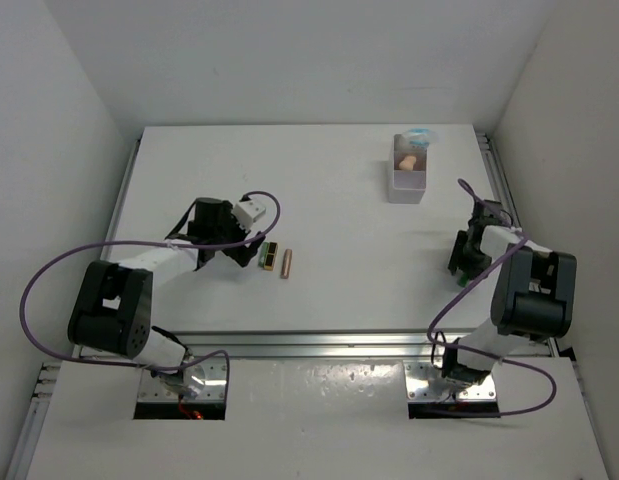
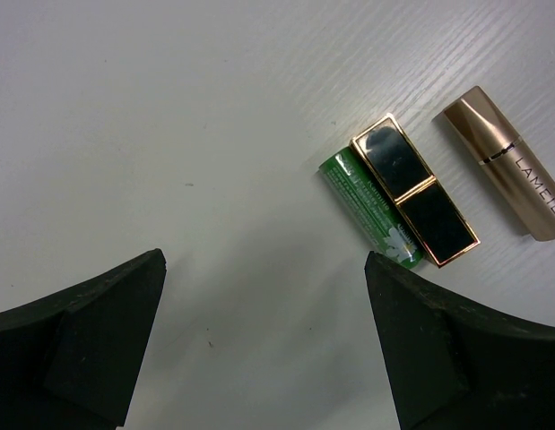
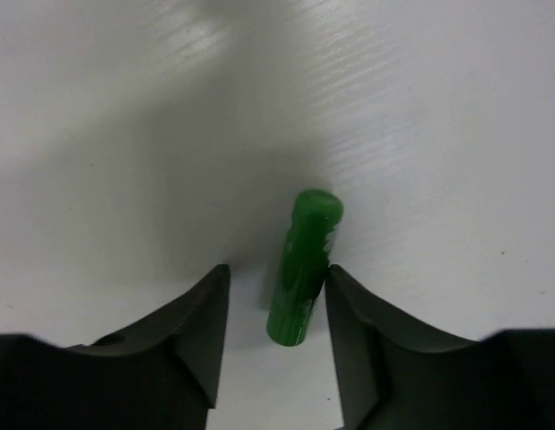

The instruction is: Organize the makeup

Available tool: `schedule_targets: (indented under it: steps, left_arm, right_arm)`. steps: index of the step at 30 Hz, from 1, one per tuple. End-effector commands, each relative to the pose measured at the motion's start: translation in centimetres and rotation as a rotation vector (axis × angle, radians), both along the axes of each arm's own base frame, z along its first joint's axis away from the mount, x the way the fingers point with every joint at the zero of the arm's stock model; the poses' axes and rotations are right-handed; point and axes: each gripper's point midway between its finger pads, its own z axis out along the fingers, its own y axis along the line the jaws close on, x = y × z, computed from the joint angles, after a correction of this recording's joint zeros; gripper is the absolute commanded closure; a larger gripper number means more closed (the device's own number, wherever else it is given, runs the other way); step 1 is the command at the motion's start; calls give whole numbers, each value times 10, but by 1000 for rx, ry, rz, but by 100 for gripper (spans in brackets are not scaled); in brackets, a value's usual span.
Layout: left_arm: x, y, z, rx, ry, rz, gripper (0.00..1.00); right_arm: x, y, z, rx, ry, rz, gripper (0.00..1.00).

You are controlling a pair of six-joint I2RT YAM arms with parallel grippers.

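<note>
Green tube (image 3: 302, 269): lying flat at the near right of the tabletop (image 1: 339, 200), capped end pointing away, right between the jaws.
Right end effector (image 3: 277, 273): partway open and straddling the tube's lower half. One jaw looks to be touching it and a sliver of gap shows on the other side, so no firm pinch yet.
Tube handling: I'd call it light, stiff plastic, round and smooth, so it could roll or squirt out sideways. Best taken square across the middle of the barrel, not at the tip.
Left end effector (image 2: 264, 269): jaws spread wide, nothing held, hanging over bare tabletop just short of three sticks.
Sticks: a green stick (image 2: 371, 210) with a black-and-gold lipstick case (image 2: 413, 188) touching along its side, and a rose-gold lipstick tube (image 2: 515, 166) just beside them, apart.
Stick handling: all likely rigid and light. The square case offers flat faces to clamp. The rose-gold one is glossy and round, so likely slippery and best taken mid-length.
White tray (image 1: 407, 192): far right, well apart from everything, with a peach sponge (image 1: 409, 157) inside. The sponge is soft, so squeeze gently. A blue-and-white item (image 1: 421, 133) sits at the tray's far end, too small to identify.
</note>
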Motion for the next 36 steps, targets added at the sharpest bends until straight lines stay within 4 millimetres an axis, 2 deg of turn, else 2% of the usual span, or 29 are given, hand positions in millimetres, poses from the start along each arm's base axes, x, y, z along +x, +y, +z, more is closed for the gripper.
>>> schedule_targets:
  steps: [1,2,4,5,7,11,13,15,16,17,18,19,20,21,22,26,27,28,29,30,31,32,33,35,36]
  left_arm:
    - [7,-2,17,-11,-67,-8,0]
    - [7,-2,17,-11,-67,-8,0]
    - [8,1,17,-10,-67,1,0]
    - [10,1,18,-13,-78,1,0]
    - [13,2,20,-9,-88,8,0]
    - [10,2,16,-7,-79,8,0]
    - [7,3,13,-5,-70,8,0]
    - [9,2,17,-9,-88,8,0]
    - [9,2,17,-9,-88,8,0]
    - [9,2,17,-9,-88,8,0]
    - [6,3,14,-7,-79,8,0]
    - [6,3,14,-7,-79,8,0]
    - [6,3,14,-7,-79,8,0]
    - [6,1,14,-12,-78,1,0]
    - [6,1,14,-13,-78,1,0]
    - [8,1,19,-22,-92,7,0]
    - [8,1,19,-22,-92,7,0]
    - [5,1,15,-21,-83,7,0]
    - [5,1,15,-21,-83,7,0]
    - [5,1,15,-21,-83,7,0]
    - [5,3,15,-15,-84,14,0]
    - [5,3,15,-15,-84,14,0]
    - [5,3,15,-15,-84,14,0]
    - [5,3,15,-15,-84,14,0]
    - [6,4,15,-15,-82,27,0]
  right_arm:
    - [4,-3,-11,49,-5,-38,56]
    - [6,-4,-9,46,-6,-35,62]
    - [1,-5,-11,45,32,-41,63]
    - [5,-6,-8,45,26,-41,65]
    - [2,-7,-10,39,44,-46,71]
    - [8,-6,-9,44,40,-13,100]
    - [17,3,-7,51,39,68,100]
    - [33,16,1,41,15,183,100]
    - [47,35,11,23,-29,294,100]
    - [63,39,18,-2,-90,353,100]
    - [67,49,19,10,-125,409,100]
    - [96,67,44,-1,-283,466,100]
    - [142,70,76,-55,-520,472,100]
    - [141,80,72,-14,-564,469,100]
    - [163,87,99,-21,-718,475,100]
    - [214,103,144,19,-937,428,100]
    - [228,103,144,11,-959,431,100]
    - [237,102,161,-4,-1008,429,100]
    - [248,118,156,-3,-1028,460,100]
    - [257,121,166,-11,-1079,468,100]
    - [261,123,167,-21,-1097,476,100]
    - [266,125,151,-17,-1080,480,100]
    - [275,124,167,-33,-1142,476,100]
    - [280,128,158,-31,-1131,487,100]
    - [285,127,166,-47,-1148,495,100]
